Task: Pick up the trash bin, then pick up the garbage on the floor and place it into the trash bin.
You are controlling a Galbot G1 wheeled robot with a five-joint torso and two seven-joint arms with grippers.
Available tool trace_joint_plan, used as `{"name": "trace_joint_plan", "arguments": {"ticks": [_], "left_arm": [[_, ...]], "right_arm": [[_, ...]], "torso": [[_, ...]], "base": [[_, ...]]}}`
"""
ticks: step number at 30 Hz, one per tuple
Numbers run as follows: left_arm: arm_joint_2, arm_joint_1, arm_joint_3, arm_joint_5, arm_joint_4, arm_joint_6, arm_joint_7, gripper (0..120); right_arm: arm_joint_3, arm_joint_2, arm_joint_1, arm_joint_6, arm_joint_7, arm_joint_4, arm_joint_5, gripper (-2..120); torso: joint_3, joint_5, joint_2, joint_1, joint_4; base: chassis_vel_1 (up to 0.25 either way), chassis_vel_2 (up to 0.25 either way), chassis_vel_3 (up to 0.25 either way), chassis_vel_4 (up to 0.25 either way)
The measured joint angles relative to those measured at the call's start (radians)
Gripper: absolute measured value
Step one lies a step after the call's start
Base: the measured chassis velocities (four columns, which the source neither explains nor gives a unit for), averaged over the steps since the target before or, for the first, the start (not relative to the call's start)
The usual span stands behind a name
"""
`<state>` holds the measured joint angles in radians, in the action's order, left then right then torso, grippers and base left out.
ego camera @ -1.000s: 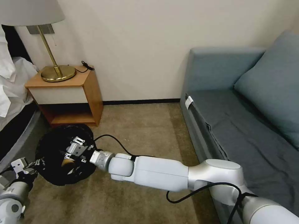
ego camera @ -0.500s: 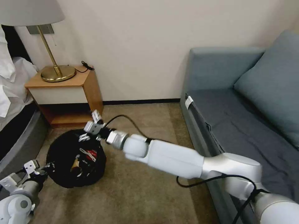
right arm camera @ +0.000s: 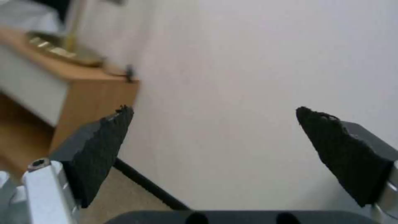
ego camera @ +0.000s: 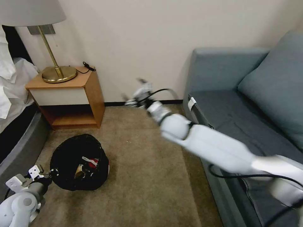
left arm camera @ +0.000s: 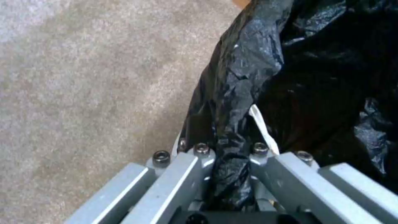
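The trash bin (ego camera: 68,157), wrapped in a crinkled black bag, sits low by the carpet at the lower left. My left gripper (ego camera: 42,178) is shut on its near rim. In the left wrist view the left gripper (left arm camera: 230,151) pinches a fold of the black bag (left arm camera: 248,71). Inside the bin lie a red-and-white carton (ego camera: 92,162) and a brown paper scrap (ego camera: 79,171) of garbage. My right gripper (ego camera: 137,94) hangs high over the carpet near the wall, away from the bin. It is open, and nothing sits between its black pads (right arm camera: 104,146).
A wooden nightstand (ego camera: 91,94) with a brass lamp (ego camera: 58,74) stands against the wall behind the bin. A bed (ego camera: 12,94) borders the left side and a blue-grey sofa (ego camera: 240,107) the right. Bare carpet (ego camera: 145,164) stretches between them.
My right arm has lifted out of the bin and swung up and right toward the wall, empty and open. The bin has shifted slightly right with the left gripper still on its rim.
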<state>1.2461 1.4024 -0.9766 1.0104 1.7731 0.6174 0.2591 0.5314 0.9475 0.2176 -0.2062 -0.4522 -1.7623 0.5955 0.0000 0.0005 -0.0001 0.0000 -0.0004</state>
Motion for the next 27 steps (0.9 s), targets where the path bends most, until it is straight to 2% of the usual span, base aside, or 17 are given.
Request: {"name": "trace_joint_plan", "arguments": {"ticks": [3, 4, 7, 12, 16, 18, 21, 22, 26, 27], "left_arm": [[0.006, -0.006, 0.008, 0.002, -0.001, 0.0, 0.013, 1], [0.006, -0.006, 0.008, 0.002, -0.001, 0.0, 0.013, 1], [0.01, -0.011, 0.015, 0.004, 0.0, -0.003, 0.019, 1], [0.009, -0.009, 0.023, 0.002, 0.008, -0.003, 0.024, 4], [0.015, -0.003, 0.026, 0.005, 0.036, -0.002, 0.038, 23], [0.017, 0.0, 0.025, 0.006, 0.042, -0.001, 0.041, 26], [0.02, 0.009, 0.015, 0.012, 0.062, 0.003, 0.051, 41], [0.02, 0.009, 0.015, 0.012, 0.062, 0.003, 0.051, 41], [0.017, 0.017, 0.007, 0.017, 0.08, 0.012, 0.059, 58], [0.017, 0.017, 0.007, 0.017, 0.08, 0.012, 0.059, 58]], "right_arm": [[-0.169, -0.062, 0.153, -0.039, -0.081, -0.115, 0.169, 100], [-0.169, -0.062, 0.153, -0.039, -0.081, -0.115, 0.169, 100], [-0.337, -0.11, 0.318, -0.066, -0.126, -0.229, 0.247, 100], [-0.461, -0.156, 0.443, -0.076, -0.149, -0.338, 0.279, 100], [-0.618, -0.177, 0.646, -0.079, -0.155, -0.443, 0.307, 100], [-0.643, -0.176, 0.678, -0.08, -0.155, -0.461, 0.308, 100], [-0.721, -0.164, 0.76, -0.096, -0.158, -0.519, 0.327, 100], [-0.721, -0.164, 0.76, -0.096, -0.158, -0.519, 0.327, 100], [-0.81, -0.163, 0.846, -0.144, -0.175, -0.588, 0.371, 100], [-0.81, -0.163, 0.846, -0.144, -0.175, -0.588, 0.371, 100]], "torso": [[0.0, -0.0001, 0.0, 0.0, 0.0007], [0.0, -0.0001, 0.0, 0.0, 0.0007], [0.0, -0.0001, 0.0, 0.0, 0.0], [0.0, -0.0002, 0.0, 0.0, 0.0003], [0.0, 0.0002, 0.0, 0.0, 0.0001], [0.0, -0.0002, 0.0, 0.0, 0.0], [0.0, -0.0002, 0.0, 0.0, 0.0006], [0.0, -0.0002, 0.0, 0.0, 0.0006], [0.0, -0.0003, 0.0, 0.0, 0.0003], [0.0, -0.0003, 0.0, 0.0, 0.0003]], "base": [[0.0, 0.0, 0.0, 0.0], [0.0, 0.0, 0.0, 0.0], [0.0, 0.0, 0.0, 0.0], [0.0, 0.0, 0.0, 0.0], [0.0, 0.0, 0.0, 0.0], [0.0, 0.0, 0.0, 0.0], [0.0, 0.0, 0.0, 0.0], [0.0, 0.0, 0.0, 0.0], [0.0, 0.0, 0.0, 0.0], [0.0, 0.0, 0.0, 0.0]]}}
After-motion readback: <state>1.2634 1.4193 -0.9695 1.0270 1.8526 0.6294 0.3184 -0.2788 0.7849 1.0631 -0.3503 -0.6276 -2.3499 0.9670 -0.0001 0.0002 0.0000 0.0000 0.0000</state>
